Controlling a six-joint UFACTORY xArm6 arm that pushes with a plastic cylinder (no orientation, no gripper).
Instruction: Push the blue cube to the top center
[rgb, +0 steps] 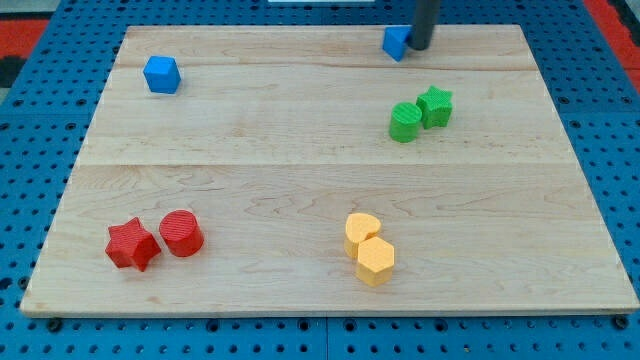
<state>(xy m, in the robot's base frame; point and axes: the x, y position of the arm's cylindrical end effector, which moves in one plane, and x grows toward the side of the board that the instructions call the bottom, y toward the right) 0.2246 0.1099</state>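
A blue triangular block sits near the view's top edge of the wooden board (300, 170), a little right of centre. My tip (419, 46) touches the triangular block's right side; the dark rod rises out of the view's top. The blue cube lies at the view's upper left, far from my tip.
A green cylinder (405, 122) and a green star (435, 106) touch at the right. A red star (132, 244) and a red cylinder (181, 233) lie at the lower left. Two yellow blocks (362, 231) (375, 260) touch at the lower centre.
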